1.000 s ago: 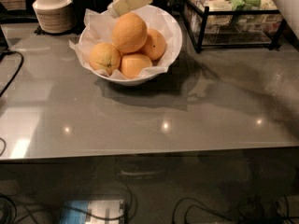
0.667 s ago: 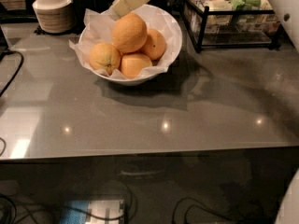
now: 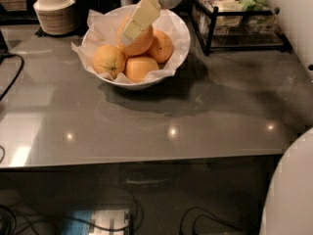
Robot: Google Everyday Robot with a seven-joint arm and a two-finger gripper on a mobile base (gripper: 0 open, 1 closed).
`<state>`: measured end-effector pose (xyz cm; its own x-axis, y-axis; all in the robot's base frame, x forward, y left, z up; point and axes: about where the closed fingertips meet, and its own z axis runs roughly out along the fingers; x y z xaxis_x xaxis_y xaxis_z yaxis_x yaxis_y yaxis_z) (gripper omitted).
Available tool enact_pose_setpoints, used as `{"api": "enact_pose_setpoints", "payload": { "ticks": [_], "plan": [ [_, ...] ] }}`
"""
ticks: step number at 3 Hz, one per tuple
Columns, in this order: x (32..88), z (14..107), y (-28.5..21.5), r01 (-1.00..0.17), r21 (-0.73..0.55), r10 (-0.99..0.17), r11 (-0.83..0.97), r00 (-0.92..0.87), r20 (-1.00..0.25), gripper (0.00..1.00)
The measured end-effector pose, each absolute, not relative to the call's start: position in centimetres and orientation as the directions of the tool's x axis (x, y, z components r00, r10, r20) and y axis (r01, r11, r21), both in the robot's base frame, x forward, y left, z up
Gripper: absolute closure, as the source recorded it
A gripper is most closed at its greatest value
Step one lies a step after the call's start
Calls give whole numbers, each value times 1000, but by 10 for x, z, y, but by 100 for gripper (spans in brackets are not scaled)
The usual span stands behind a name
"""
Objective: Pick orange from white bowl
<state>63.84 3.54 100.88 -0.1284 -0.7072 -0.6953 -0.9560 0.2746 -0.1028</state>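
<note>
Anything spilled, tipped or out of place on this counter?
Nothing stands out. The white bowl sits upright on the counter, all fruit inside its paper lining, and the gripper is at the top orange.

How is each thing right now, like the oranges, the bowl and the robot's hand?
white bowl: upright, paper-lined.
orange: on top of the pile, resting inside it.
other oranges: three visible, lying underneath.
gripper: low over the bowl, at the top orange.
stack of small bowls: upright, back left.
wire basket: upright, holding packets.

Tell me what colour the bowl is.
The bowl is white, camera view; gripper over its top orange.
</note>
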Motion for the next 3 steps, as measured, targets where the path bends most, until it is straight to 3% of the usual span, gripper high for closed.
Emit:
{"api": "enact_pose_setpoints", "payload": {
  "ticks": [1,3],
  "plan": [
    [640,994,39,-948,-100,-694,301,-146,-705,0],
    [685,962,44,-878,-230,-658,421,-121,-743,0]
  ]
}}
